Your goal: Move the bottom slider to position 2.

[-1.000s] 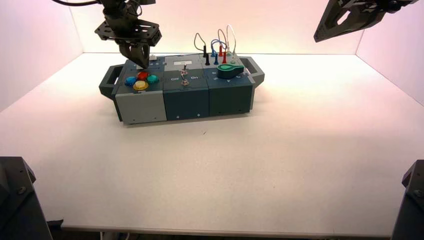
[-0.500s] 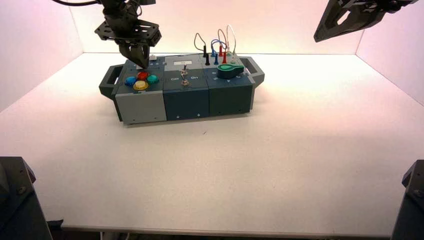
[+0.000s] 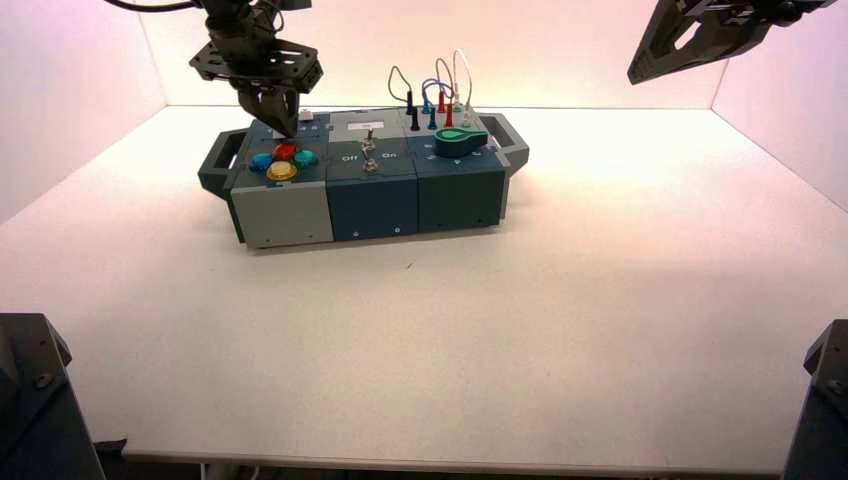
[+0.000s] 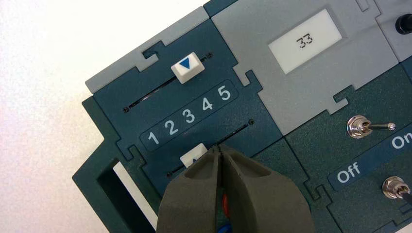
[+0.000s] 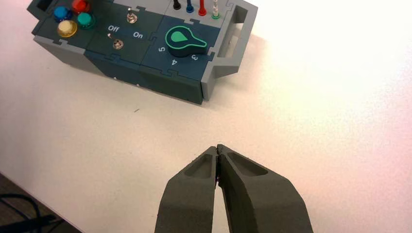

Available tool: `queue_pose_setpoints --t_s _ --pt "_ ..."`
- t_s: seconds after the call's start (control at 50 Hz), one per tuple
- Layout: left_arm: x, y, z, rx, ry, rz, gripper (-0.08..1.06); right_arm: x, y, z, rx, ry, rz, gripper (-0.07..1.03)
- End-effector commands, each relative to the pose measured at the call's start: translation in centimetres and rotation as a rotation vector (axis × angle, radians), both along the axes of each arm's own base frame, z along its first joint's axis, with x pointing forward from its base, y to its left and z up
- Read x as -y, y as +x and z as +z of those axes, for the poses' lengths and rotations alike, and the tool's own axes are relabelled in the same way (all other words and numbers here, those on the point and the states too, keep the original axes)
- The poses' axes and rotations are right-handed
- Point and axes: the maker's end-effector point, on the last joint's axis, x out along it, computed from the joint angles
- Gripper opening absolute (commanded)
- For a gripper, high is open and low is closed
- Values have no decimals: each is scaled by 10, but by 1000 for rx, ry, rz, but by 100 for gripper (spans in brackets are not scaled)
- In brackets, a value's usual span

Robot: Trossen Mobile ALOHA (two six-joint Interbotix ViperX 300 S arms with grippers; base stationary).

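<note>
Matt Plastic, Shiny Metal

The box [image 3: 372, 205] looks like matt, lightly grained plastic; at its left, the coloured buttons [image 3: 281, 171] are glossy plastic. Midway along, the toggle switches [image 4: 359, 126] shine like polished metal. The tabletop [image 3: 480, 340] looks smooth.

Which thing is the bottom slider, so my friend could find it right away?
Find the long box, then its left end. Near the round coloured buttons is a dark panel with numbers 1 to 5. The bottom slider is the white knob between numbers and buttons; its twin sits beyond the numbers.
</note>
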Motion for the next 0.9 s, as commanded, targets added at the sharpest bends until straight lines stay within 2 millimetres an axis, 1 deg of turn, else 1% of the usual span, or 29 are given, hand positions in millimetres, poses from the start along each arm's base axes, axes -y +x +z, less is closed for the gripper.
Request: queue_pose_setpoints --t_s 0.02,0.16,0.26,0.36,0.54,0.68,0.74,0.84,0.88,0.9 --pt "-4 8 11 35 -2 3 -3 -5 8 16 43 21 4 -2" --pt "-2 8 10 33 -2 0 -3 -5 8 16 42 19 4 -2" --pt "5 8 10 35 -3 -16 -3 -5 9 17 43 20 4 -2" --pt "17 8 11 39 -4 -46 -3 -5 9 17 43 20 4 -2" --pt "50 9 12 45 -11 -117 -3 -5 8 16 42 19 4 -2" --pt "65 8 17 50 -23 -139 -3 -5 8 16 42 19 4 -2" --pt "66 8 21 56 -27 -141 -3 -5 8 16 40 20 4 -2" --pt "69 9 44 104 -43 -142 -3 -5 8 17 41 20 4 -2" --pt "69 9 58 134 -54 -142 -3 -5 8 16 38 20 4 -2" --pt "69 9 58 134 -54 -142 -3 -5 8 16 38 20 4 -2"
